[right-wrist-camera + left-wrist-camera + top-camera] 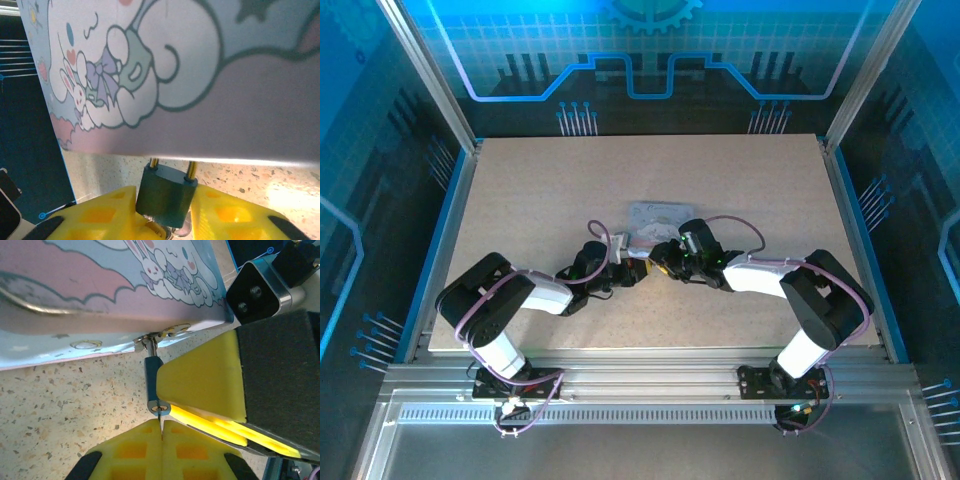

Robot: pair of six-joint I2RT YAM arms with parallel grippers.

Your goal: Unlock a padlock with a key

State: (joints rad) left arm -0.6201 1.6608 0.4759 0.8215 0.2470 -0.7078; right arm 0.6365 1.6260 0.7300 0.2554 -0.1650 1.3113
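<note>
Padlock (pixel 164 192), mid-table at the tin's (pixel 260 100) near edge, is pinched by the right gripper (pixel 165 212). The left gripper (pixel 161 431), pressed together, pinches the key (pixel 159 417), tip at the keyhole. Best keep the key in line, push home, then twist gently. The tin shows cartoon rabbits, no readable writing.
</note>
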